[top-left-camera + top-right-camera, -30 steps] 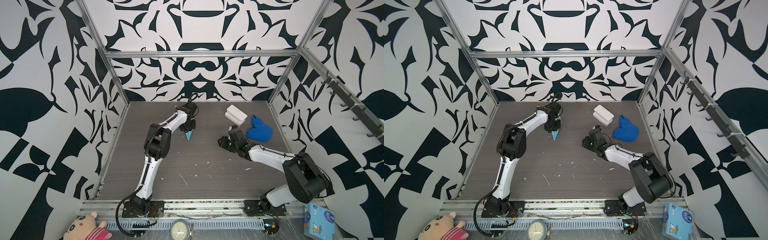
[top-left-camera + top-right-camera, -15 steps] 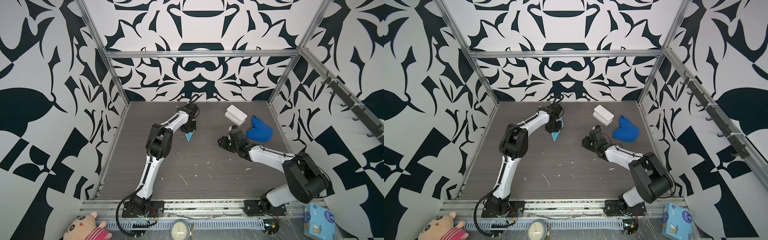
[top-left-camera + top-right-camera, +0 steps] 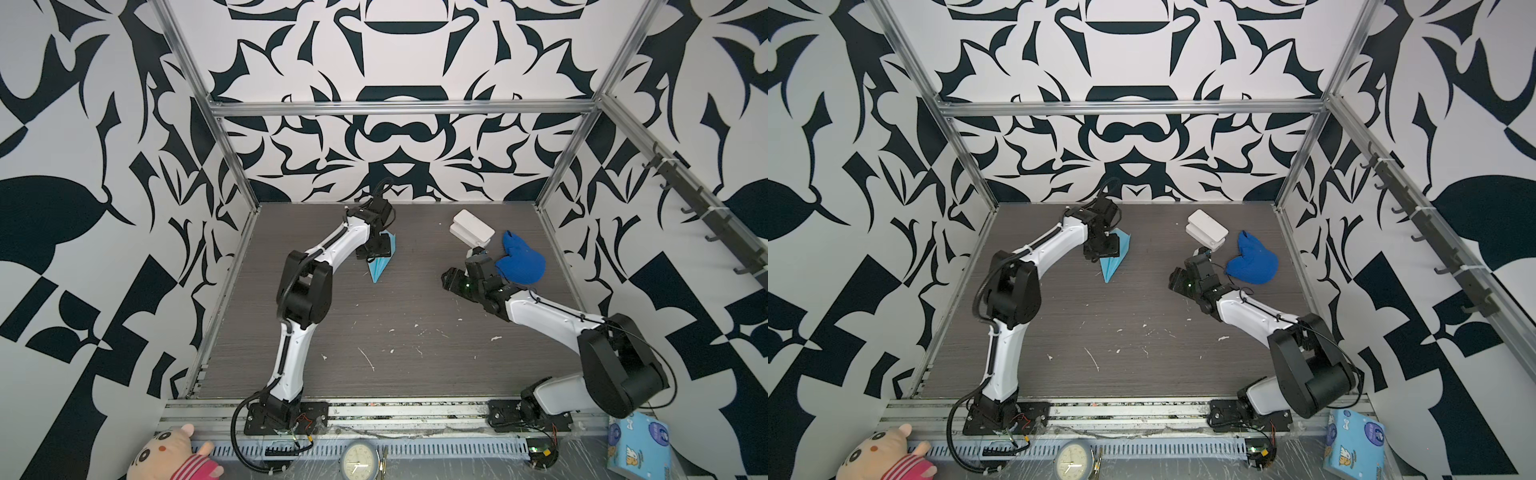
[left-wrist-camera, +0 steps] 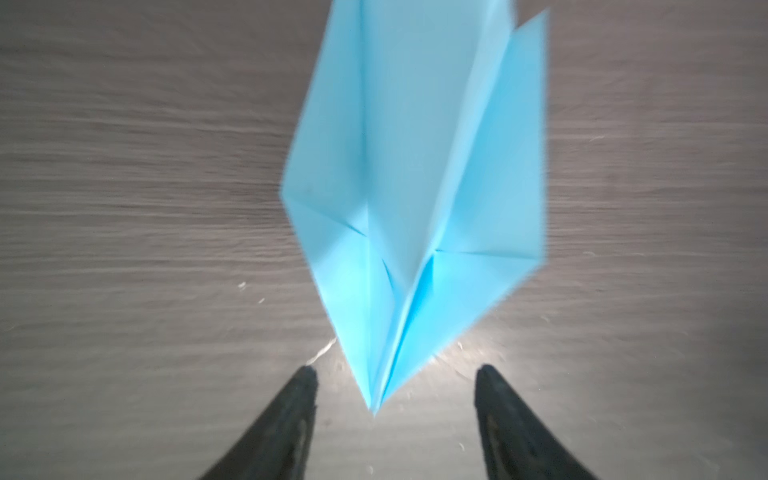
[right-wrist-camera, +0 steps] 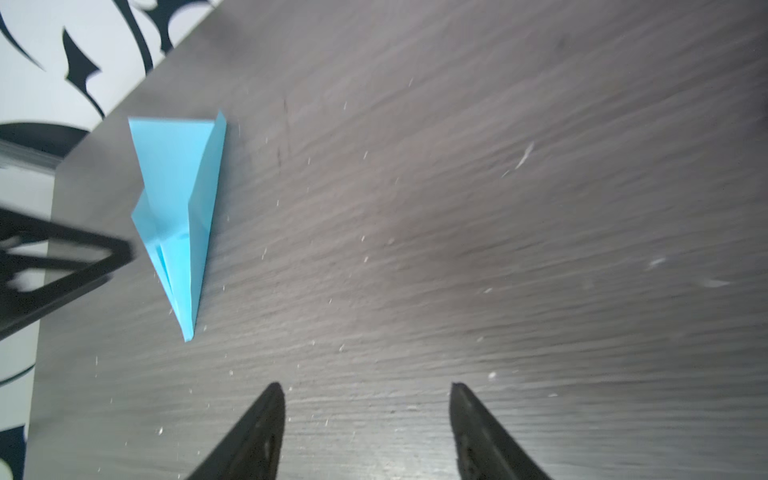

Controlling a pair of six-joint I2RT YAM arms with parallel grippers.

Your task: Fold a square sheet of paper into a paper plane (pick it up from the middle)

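- Paper plane [image 3: 382, 259]: lies on the table [image 3: 415, 353], far and left of centre, with its nose pointing to the near side. The folds appear complete.
- Left gripper [image 4: 392, 374]: jaws spread and holding nothing. The nose of the plane lies between the fingertips, apparently untouched.
- Right gripper [image 5: 368, 390]: jaws spread and empty, well apart from the plane, near the blue cloth [image 3: 519, 264] and the white box [image 3: 471, 228].
- Risk: the left gripper hangs directly over the plane. If it pulls away low or sideways, a fingertip can catch a wing and drag or crumple the light paper.
- Risk: one wing flap stands slightly raised. Loose creases can spring open once the paper is released.
- Change: one second ago only a small blue tip showed under the left gripper. Now more of the plane shows, including the tail.
- Change: the right arm has moved a little to the right.
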